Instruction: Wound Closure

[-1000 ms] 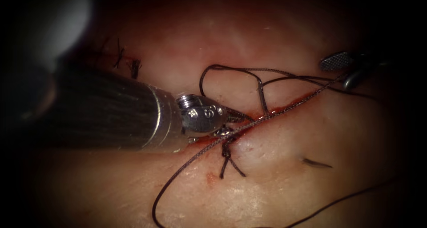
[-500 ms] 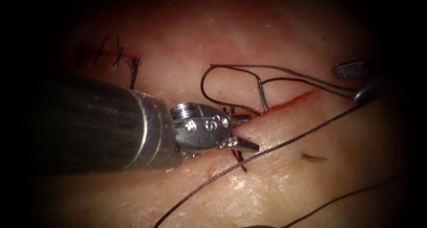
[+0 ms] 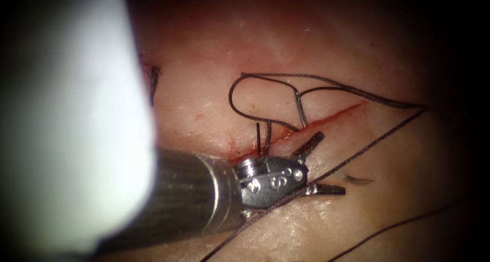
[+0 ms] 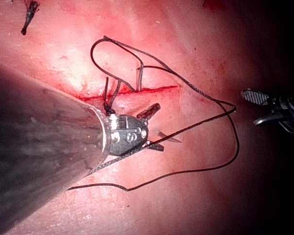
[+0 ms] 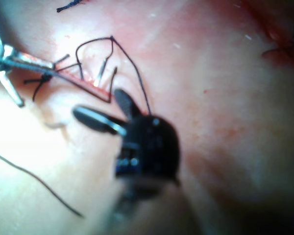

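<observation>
Honestly, the left tool (image 3: 332, 163) sits at 6 o'clock of the cut (image 3: 332, 118), jaws spread and empty astride a thread (image 3: 367, 147) strand, probably lining up a grab, while the right tool (image 4: 251, 107) gapes empty too and what may be the needle (image 3: 301, 110) pokes into the tissue (image 3: 306, 37) at the cut.

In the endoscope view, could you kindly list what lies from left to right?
Cut thread ends → left gripper, open and holding nothing → stray thread piece → thread at far right.

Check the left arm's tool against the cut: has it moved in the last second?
Yes. The left tool has shifted down and to the right: earlier its jaws sat on the cut, now they stand open just below it, holding nothing.
</observation>
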`<state>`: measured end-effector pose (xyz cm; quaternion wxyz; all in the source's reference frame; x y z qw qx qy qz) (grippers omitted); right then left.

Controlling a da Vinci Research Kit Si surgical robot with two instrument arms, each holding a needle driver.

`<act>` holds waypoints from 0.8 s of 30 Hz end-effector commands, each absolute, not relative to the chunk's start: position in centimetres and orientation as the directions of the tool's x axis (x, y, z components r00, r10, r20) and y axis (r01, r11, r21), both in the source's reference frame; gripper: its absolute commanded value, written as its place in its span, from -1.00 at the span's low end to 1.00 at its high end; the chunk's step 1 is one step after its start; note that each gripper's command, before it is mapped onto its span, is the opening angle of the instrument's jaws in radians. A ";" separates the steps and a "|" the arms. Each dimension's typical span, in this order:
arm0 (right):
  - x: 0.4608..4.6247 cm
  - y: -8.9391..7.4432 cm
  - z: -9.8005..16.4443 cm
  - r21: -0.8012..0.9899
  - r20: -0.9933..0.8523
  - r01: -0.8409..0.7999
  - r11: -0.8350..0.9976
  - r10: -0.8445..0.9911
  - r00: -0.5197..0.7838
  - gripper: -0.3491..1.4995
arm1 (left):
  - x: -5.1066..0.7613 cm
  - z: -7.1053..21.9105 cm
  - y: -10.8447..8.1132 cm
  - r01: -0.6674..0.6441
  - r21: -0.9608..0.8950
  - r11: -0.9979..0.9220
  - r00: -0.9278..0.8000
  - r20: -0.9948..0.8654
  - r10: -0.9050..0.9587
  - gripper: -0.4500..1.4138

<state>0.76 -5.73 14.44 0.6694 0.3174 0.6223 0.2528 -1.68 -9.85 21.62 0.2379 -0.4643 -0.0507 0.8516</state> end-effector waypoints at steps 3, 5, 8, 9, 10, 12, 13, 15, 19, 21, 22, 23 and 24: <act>0.63 -5.6 14.5 0.747 -0.660 -0.055 0.662 0.749 0.058 0.77 | -1.77 21.6 -10.0 -0.352 -0.287 -0.891 -0.446 -0.786 0.429 0.49; 0.63 -5.6 14.5 0.746 -0.659 -0.082 0.661 0.750 0.055 0.77 | -1.78 21.6 -10.0 -0.350 -0.282 -0.893 -0.448 -0.787 0.424 0.49; 0.65 -5.6 14.5 0.745 -0.658 -0.102 0.660 0.751 0.055 0.78 | -1.83 21.7 -10.0 -0.344 -0.276 -0.897 -0.436 -0.800 0.413 0.46; 0.66 -5.7 14.5 0.744 -0.659 -0.097 0.661 0.750 0.057 0.78 | -1.85 21.7 -10.0 -0.339 -0.271 -0.901 -0.434 -0.804 0.405 0.46; 0.67 -5.7 14.6 0.743 -0.660 -0.092 0.662 0.749 0.059 0.78 | -1.87 21.7 -10.1 -0.337 -0.271 -0.902 -0.429 -0.809 0.403 0.44; 0.71 -5.8 14.6 0.746 -0.657 -0.087 0.660 0.751 0.063 0.78 | -1.93 21.8 -10.1 -0.330 -0.267 -0.905 -0.409 -0.824 0.392 0.42; 0.71 -5.8 14.6 0.746 -0.657 -0.087 0.660 0.751 0.063 0.78 | -1.93 21.8 -10.1 -0.330 -0.267 -0.905 -0.409 -0.824 0.392 0.42; 0.75 -6.0 14.6 0.754 -0.648 -0.083 0.652 0.759 0.067 0.78 | -1.99 21.9 -10.2 -0.315 -0.264 -0.912 -0.404 -0.832 0.381 0.42; 0.80 -6.1 14.6 0.759 -0.641 -0.078 0.646 0.763 0.078 0.78 | -1.99 22.0 -10.2 -0.309 -0.258 -0.915 -0.397 -0.840 0.371 0.42; 0.85 -6.1 14.6 0.762 -0.638 -0.078 0.643 0.766 0.077 0.78 | -1.98 22.1 -10.1 -0.311 -0.257 -0.915 -0.386 -0.846 0.369 0.42; 0.85 -6.1 14.6 0.762 -0.638 -0.078 0.643 0.766 0.077 0.78 | -1.98 22.1 -10.1 -0.311 -0.257 -0.915 -0.386 -0.846 0.369 0.42; 0.87 -6.1 14.6 0.762 -0.639 -0.076 0.643 0.766 0.078 0.78 | -1.99 22.1 -10.1 -0.311 -0.257 -0.915 -0.386 -0.846 0.369 0.40; 0.89 -6.1 14.6 0.761 -0.639 -0.076 0.644 0.765 0.078 0.78 | -2.00 22.1 -10.1 -0.312 -0.256 -0.915 -0.386 -0.845 0.369 0.40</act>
